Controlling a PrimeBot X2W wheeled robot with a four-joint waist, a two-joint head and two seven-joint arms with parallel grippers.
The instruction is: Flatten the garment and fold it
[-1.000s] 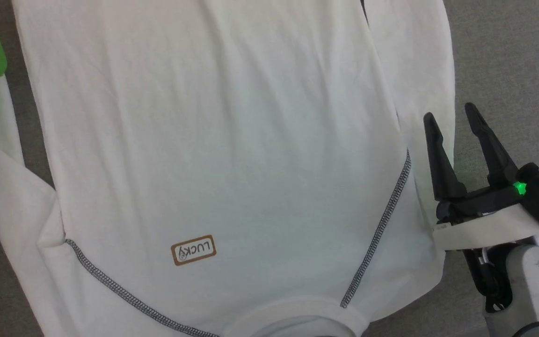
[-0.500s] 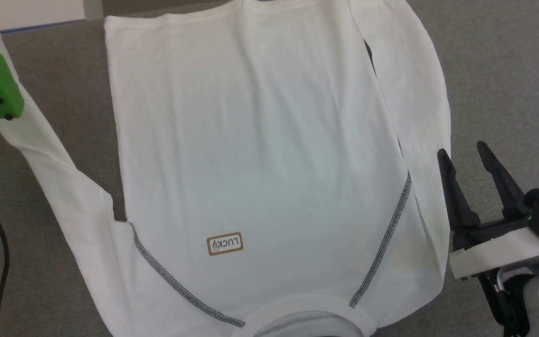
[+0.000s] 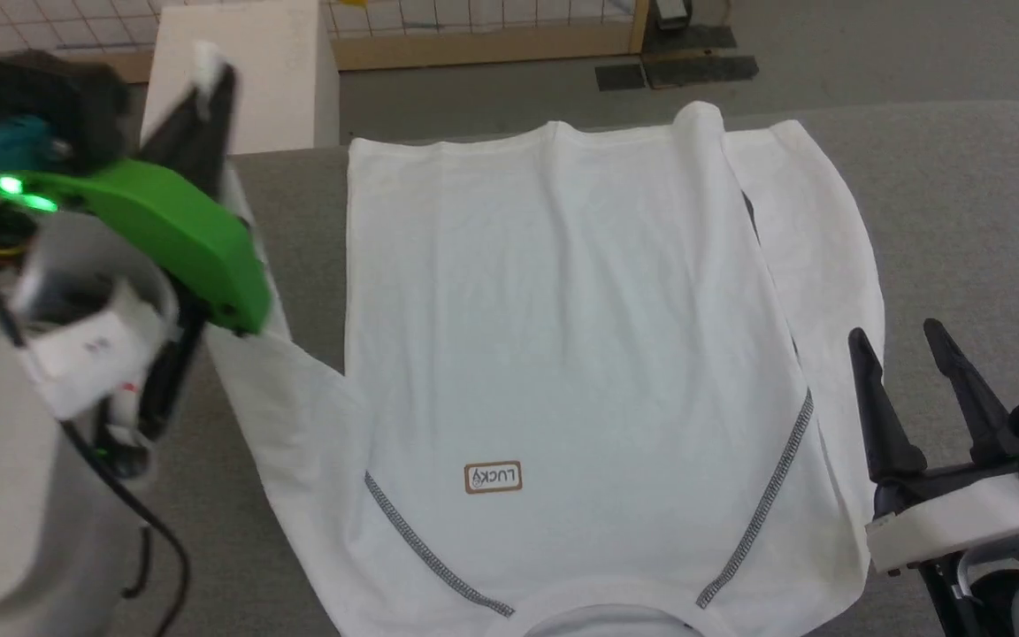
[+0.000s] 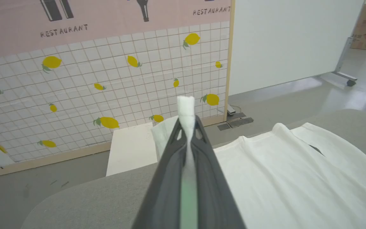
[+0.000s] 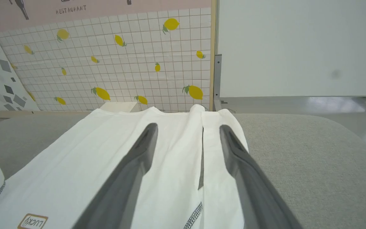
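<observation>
- where's our shirt (image 3: pixel 580 336)?
- flat on the grey counter (image 3: pixel 961 195); our left pincer (image 3: pixel 213 84) is clenched on its sleeve (image 3: pixel 297 407), lifted at the far left. our right pincer (image 3: pixel 893 330) hangs released, near right.

Test lab w/ restaurant backdrop (image 4: pixel 106 79).

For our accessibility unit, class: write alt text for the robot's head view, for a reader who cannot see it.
A white shirt lies flat on a grey surface, collar nearest the camera. At upper left, the left jaws are shut on its raised sleeve end; at lower right, the right jaws stand open beside the shirt.
</observation>
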